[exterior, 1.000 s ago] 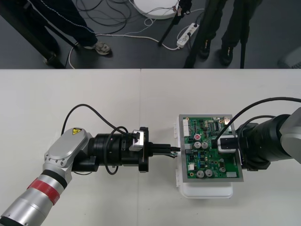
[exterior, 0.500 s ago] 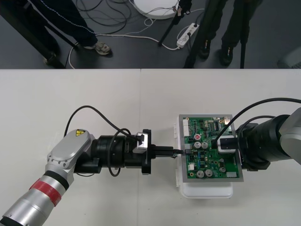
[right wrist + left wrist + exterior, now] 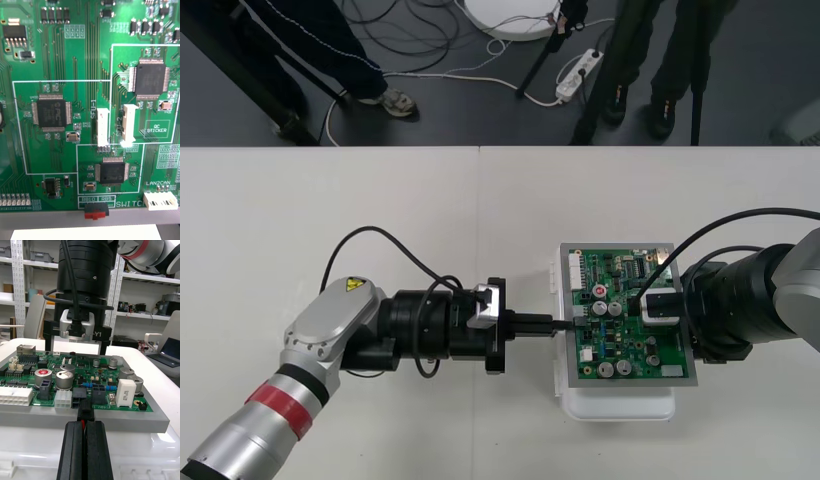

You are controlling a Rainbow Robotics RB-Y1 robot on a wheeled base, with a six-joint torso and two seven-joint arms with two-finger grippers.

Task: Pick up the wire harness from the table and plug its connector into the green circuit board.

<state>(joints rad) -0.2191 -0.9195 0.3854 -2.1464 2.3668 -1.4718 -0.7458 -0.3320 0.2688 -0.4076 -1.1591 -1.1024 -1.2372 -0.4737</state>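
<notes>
sitting on the white base [image 3: 620, 405], the green board [image 3: 612, 352] is lying flat on the table [image 3: 380, 220], right of its middle. the left tool [image 3: 554, 323] is reaching level across the table to the board's left edge, its fingers [image 3: 73, 450] pressed almost together and gripping the wire harness [image 3: 84, 416]: a red wire [image 3: 82, 422] is showing in the slit between them and the black plug [image 3: 85, 411] is sticking out past the tips. the plug is touching a black socket [image 3: 80, 394] at the board's edge; whether it is seated i cannot tell. plug and fingers are forming one line, pointing straight at the board. the right tool [image 3: 658, 306] is hanging over the board's right part, fingers [image 3: 49, 338] standing wide apart with nothing between them. bare table is lying open to the left and on the far side.
</notes>
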